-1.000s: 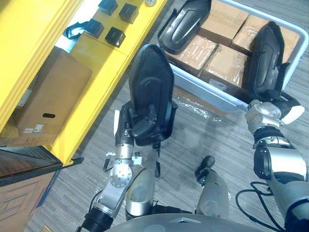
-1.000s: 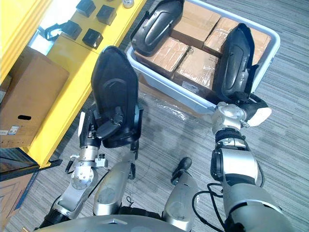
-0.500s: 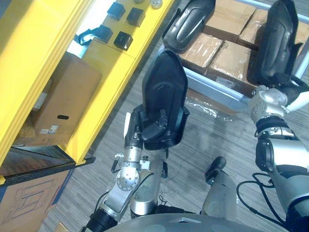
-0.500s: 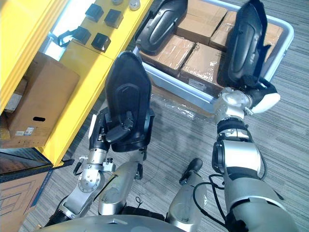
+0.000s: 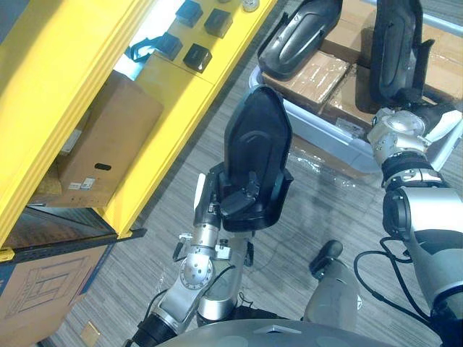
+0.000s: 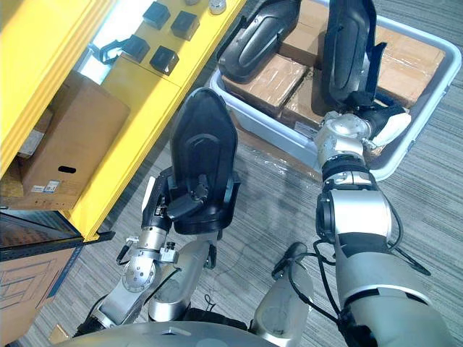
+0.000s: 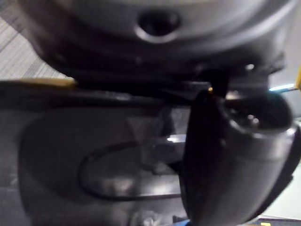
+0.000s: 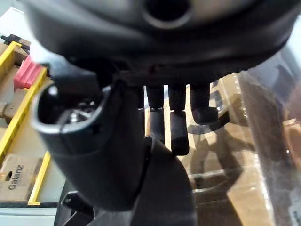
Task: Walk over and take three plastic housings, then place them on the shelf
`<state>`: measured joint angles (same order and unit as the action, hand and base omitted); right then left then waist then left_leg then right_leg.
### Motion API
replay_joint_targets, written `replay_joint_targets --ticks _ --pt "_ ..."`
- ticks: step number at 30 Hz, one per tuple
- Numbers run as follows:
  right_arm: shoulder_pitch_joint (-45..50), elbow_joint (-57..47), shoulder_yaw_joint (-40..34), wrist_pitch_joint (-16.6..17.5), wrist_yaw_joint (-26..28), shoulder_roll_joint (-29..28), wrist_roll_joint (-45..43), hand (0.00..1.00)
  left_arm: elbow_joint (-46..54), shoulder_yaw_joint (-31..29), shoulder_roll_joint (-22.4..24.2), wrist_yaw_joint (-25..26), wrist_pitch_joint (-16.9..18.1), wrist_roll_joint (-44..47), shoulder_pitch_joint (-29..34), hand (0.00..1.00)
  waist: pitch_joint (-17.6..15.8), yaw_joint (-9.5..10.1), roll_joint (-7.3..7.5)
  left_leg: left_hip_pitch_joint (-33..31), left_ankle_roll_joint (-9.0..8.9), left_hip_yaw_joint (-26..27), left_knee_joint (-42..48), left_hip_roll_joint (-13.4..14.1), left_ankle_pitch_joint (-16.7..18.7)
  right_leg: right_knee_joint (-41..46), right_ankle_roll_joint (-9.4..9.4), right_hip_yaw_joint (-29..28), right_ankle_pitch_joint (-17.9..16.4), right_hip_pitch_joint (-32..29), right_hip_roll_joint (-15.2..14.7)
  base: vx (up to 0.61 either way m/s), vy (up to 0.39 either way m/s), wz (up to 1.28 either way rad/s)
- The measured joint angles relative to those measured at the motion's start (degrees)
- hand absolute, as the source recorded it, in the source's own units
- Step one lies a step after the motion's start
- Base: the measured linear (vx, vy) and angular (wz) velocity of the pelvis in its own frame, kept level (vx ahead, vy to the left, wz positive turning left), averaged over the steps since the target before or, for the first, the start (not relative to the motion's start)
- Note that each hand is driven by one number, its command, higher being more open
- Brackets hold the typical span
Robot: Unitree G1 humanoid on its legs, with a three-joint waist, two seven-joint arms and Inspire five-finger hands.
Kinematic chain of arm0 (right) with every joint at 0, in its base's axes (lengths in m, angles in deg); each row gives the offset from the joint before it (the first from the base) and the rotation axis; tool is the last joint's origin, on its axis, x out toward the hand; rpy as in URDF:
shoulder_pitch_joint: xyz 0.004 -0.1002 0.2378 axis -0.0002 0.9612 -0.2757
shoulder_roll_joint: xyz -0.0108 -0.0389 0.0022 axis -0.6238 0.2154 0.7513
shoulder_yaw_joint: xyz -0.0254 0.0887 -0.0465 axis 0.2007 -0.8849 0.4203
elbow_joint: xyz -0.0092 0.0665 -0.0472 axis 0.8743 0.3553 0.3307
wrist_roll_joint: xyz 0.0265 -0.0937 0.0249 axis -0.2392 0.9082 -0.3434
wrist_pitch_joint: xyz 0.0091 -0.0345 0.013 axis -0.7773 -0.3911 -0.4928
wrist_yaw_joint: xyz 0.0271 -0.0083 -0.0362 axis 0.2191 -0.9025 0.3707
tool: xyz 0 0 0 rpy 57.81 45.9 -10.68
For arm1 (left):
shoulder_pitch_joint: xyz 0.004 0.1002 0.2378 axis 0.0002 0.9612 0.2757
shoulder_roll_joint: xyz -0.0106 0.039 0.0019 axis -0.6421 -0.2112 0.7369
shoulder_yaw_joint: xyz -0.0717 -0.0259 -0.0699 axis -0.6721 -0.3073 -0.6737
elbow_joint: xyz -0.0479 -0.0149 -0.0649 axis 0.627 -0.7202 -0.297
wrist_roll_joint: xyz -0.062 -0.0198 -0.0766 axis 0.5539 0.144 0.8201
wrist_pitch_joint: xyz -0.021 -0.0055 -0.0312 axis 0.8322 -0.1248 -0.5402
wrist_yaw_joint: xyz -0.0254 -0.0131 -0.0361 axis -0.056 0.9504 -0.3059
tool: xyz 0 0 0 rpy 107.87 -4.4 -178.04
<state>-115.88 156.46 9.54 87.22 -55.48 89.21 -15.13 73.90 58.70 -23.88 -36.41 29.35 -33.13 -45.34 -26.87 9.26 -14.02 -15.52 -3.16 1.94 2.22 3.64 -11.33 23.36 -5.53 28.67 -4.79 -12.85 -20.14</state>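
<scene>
Our left hand is clamped round a housing, held upright near the yellow shelf. Our right hand grips a second housing upright at the bin, where a third housing lies on boxes.

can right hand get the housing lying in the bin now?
Probably not. The right hand is shut on an upright housing; the left hand holds a second housing. The lying housing rests uncovered on cardboard boxes in the grey bin, so the way looks free once a hand empties.
</scene>
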Motion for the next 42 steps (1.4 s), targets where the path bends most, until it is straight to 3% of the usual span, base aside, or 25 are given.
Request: replay_joint_targets --ticks 2,3,13,20,26,30,32,35,39,42 --pt "0.0 0.5 0.0 -0.3 0.1 0.0 0.0 0.00 0.0 0.0 -0.1 0.0 0.0 0.1 0.1 0.00 0.0 -0.08 0.00 0.0 0.00 0.0 0.0 0.0 0.0 0.0 0.00 0.0 0.0 0.0 0.0 0.00 -0.050 -0.01" --pt "0.0 0.7 0.0 -0.3 0.1 0.0 0.0 1.00 0.0 0.2 -0.1 0.0 0.0 0.1 0.2 0.00 0.0 -0.14 0.00 0.0 0.00 0.0 0.1 0.0 0.0 0.0 0.00 -0.1 0.0 0.0 0.0 0.00 -0.062 -0.01" --pt "0.0 0.8 -0.7 0.2 0.4 1.9 -0.1 1.00 0.0 0.5 -0.1 0.5 0.0 -0.1 0.3 0.00 0.2 -0.37 -0.32 0.1 -0.07 0.2 0.2 0.1 0.1 -0.6 -0.05 -0.1 0.0 0.2 0.1 0.00 -0.053 -0.01" --pt "0.3 0.4 -0.9 3.7 -1.6 1.9 0.5 1.00 0.2 0.0 -1.2 3.5 0.0 -0.2 0.3 0.00 0.3 -0.63 -0.40 2.0 -0.08 0.3 -1.3 0.0 -0.1 -0.9 -0.16 0.3 0.1 2.0 0.1 0.01 -0.022 0.02" --pt "8.6 -17.1 -3.2 5.7 -5.2 0.5 7.2 1.00 6.5 -4.6 -2.2 4.3 0.0 -0.2 3.3 0.00 0.3 -1.72 -0.40 4.3 -0.19 0.0 -2.8 -0.1 -0.1 -1.7 -0.57 1.0 -0.2 4.4 0.3 0.03 -0.058 0.03" --pt "22.9 -41.4 -4.8 7.7 -7.3 -5.0 11.3 1.00 11.8 -10.4 -1.2 4.0 0.0 -0.3 5.0 0.00 1.6 -2.87 -0.01 6.5 -0.10 -0.1 -4.8 -0.2 -0.6 -3.0 -0.84 2.0 -0.2 6.5 0.5 0.07 -0.071 0.05" --pt "34.6 -53.9 -3.0 7.8 -7.2 -11.6 13.6 1.00 13.0 -14.5 0.0 4.0 0.0 -0.5 6.6 0.00 6.4 -3.37 1.73 7.2 -0.11 0.3 -6.8 -0.1 -0.7 -4.9 -1.27 2.3 0.1 6.8 1.1 0.14 -0.079 -0.05" --pt "46.6 -63.3 0.5 9.7 -3.6 -17.6 14.5 1.00 14.2 -16.8 0.0 3.6 0.0 -1.5 7.2 0.00 8.8 -3.51 4.57 9.8 -0.53 1.5 -6.9 0.2 0.6 -7.6 -1.85 1.6 0.4 9.7 1.9 0.15 -0.086 -0.19" --pt "57.7 -70.7 6.6 14.8 8.3 -21.4 13.9 1.00 15.0 -19.7 0.1 2.9 0.0 -2.5 8.7 0.00 12.4 -5.07 8.08 11.6 -0.65 3.5 -7.0 0.6 2.1 -12.2 -2.50 0.5 2.1 12.1 3.5 0.08 -0.051 -0.28" --pt "62.7 -74.4 9.1 16.6 22.5 -21.2 11.2 1.00 15.5 -22.7 1.5 2.2 0.0 -2.4 9.4 0.00 14.2 -5.29 9.74 13.3 -0.88 5.6 -7.0 1.2 3.0 -16.4 -2.46 -0.7 4.0 14.1 4.8 0.03 -0.033 -0.32"
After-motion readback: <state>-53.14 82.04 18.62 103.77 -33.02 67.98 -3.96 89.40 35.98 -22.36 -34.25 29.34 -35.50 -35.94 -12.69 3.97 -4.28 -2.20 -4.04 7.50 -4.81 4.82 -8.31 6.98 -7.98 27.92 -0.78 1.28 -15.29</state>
